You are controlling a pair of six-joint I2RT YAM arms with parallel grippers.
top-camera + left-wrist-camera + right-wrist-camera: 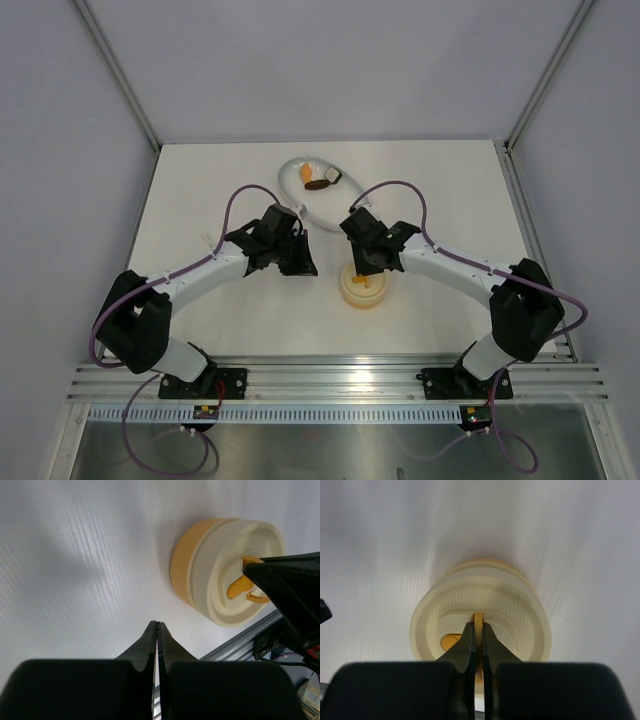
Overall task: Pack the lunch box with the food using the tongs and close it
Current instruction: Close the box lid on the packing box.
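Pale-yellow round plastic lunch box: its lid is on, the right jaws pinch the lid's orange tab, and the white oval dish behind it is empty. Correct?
Not quite. The white oval dish is not empty. The top external view shows an orange piece and a dark brown piece lying in it. The rest holds: the lid is on the lunch box, and the right jaws are shut on its orange tab.

One lunch box (362, 297); one lid (470, 600); one white oval dish (322, 207); three food pieces (318, 185) visible

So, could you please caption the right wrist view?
Right gripper pinching the orange tab on the round pale-yellow plastic lunch box lid.
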